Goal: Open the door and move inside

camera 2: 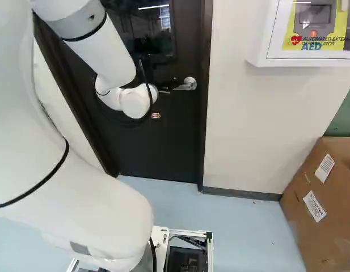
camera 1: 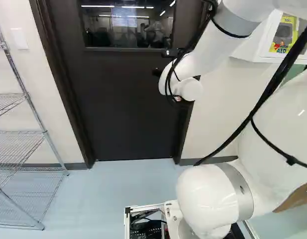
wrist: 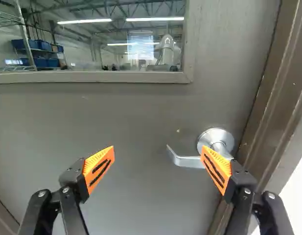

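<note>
While shelving (camera 1: 45, 133) stands aside, the door (camera 1: 123, 109) is shut.

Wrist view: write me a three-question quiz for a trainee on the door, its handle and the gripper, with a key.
1. True or false: the flat, dark brown door is closed.
2. Fill in: the jaws of the black two-finger gripper stand ____.
3. Which is set into the door higher than the silver metal lever handle?
A) a mail slot
B) a rectangular glass window
C) a round clock

Key: 1 true; 2 open; 3 B.
</note>
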You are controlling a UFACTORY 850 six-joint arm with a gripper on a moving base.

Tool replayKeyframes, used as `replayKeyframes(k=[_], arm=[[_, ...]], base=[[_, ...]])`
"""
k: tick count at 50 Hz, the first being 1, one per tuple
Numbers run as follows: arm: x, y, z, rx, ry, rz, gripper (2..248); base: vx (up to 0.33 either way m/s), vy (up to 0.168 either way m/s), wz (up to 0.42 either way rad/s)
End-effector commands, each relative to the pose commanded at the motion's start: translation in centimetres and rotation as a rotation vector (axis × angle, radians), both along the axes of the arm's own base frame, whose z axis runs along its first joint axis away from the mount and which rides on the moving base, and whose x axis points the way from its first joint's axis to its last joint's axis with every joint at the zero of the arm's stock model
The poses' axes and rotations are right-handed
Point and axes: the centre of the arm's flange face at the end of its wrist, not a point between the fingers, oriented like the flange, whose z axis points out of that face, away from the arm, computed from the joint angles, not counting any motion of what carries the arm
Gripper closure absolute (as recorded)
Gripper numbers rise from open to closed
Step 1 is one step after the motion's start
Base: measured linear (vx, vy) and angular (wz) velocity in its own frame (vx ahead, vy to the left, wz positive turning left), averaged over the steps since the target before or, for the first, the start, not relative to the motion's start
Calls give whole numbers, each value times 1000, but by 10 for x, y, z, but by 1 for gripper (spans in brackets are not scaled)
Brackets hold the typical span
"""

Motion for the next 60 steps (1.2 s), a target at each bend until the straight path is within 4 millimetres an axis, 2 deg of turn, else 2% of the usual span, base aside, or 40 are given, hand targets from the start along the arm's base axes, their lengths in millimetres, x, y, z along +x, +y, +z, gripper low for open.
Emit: replayKeyframes(k=[15,29,44,60], arm=[[29,0,14,0,-2,0,3],[33,0,20,0,56,0,3],[38,0,10,0,143,0,3],[67,0,-7,0,187,0,3]], base=[[0,0,0],[0,0,0],[0,0,0],[0,0,0]])
